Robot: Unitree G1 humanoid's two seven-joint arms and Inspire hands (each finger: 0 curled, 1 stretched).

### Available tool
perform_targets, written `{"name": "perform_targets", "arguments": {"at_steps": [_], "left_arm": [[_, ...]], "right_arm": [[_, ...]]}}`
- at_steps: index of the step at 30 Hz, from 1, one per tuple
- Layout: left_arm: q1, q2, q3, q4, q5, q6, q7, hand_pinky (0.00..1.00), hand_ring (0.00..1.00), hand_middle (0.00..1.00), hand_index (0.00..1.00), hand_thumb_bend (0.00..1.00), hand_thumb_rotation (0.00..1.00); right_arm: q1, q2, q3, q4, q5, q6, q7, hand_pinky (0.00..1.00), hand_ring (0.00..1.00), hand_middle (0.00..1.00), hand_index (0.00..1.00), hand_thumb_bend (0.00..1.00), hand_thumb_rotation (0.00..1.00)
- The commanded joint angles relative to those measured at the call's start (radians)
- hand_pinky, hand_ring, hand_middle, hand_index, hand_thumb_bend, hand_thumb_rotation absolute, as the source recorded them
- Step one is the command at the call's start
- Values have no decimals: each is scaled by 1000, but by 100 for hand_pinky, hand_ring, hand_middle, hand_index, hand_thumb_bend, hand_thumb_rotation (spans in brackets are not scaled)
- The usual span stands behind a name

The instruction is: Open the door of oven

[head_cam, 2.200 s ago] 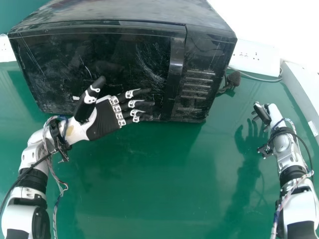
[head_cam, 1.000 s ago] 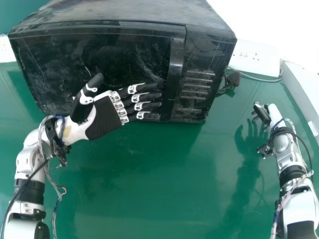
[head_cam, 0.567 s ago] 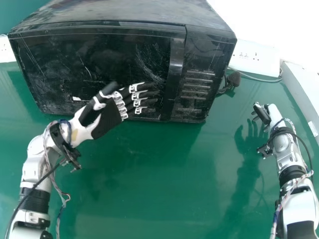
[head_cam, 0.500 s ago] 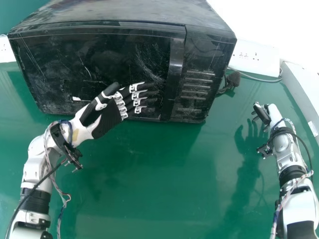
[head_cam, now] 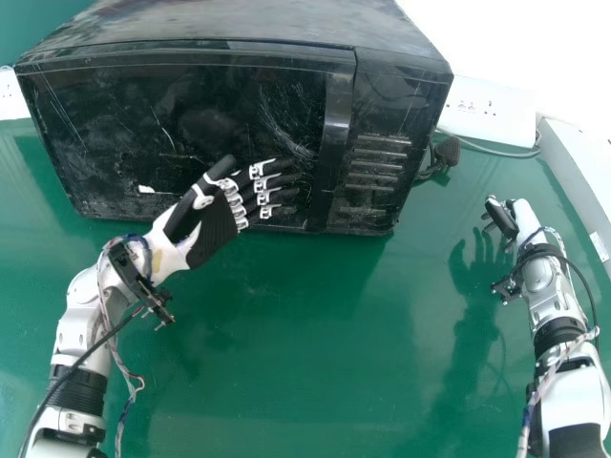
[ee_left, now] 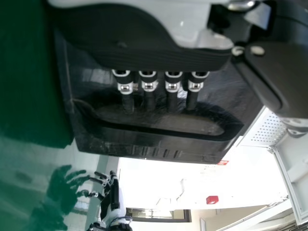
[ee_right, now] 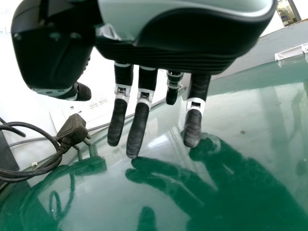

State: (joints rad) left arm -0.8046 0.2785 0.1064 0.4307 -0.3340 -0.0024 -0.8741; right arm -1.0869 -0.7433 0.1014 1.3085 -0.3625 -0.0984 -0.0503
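The black oven (head_cam: pixel 239 19) stood at the back of the green surface (head_cam: pixel 305 334), its door (head_cam: pixel 115 114) shut. The left hand (head_cam: pixel 215 229) was before the door, fingers straight, slightly spread, pointing towards the handle (head_cam: pixel 336 124); contact was impossible to tell. The right hand (head_cam: pixel 522 219), fingers loosely apart, hung over the surface, right of the oven.

Oven (head_cam: pixel 229 119) — far top cut off

In the head view, one black oven (head_cam: pixel 191 105) at 11 o'clock; two hands, left hand (head_cam: pixel 212 231) at 9, right hand (head_cam: pixel 526 219) at 3; one plug (head_cam: pixel 447 150) and one socket strip (head_cam: pixel 496 113) at 2.
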Motion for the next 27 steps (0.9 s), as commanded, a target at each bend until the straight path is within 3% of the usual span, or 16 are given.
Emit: {"name": "perform_targets", "arguments": {"at_steps": [1,11,27], "left_arm": [[28,-12,-15,-19,7,0,23,86,100,100,100,100,86],[61,-41,-42,-99,38,34,158,82,100,100,100,100,89],[20,-48,-57,-51,41,52,163,83,100,100,100,100,87]], "right_arm": [[46,41,9,26,-4,14,31,42,46,54,49,51,14],[45,41,8,27,-3,16,29,41,45,54,49,51,14],[43,45,6,28,-1,20,30,44,47,55,49,51,14]]}}
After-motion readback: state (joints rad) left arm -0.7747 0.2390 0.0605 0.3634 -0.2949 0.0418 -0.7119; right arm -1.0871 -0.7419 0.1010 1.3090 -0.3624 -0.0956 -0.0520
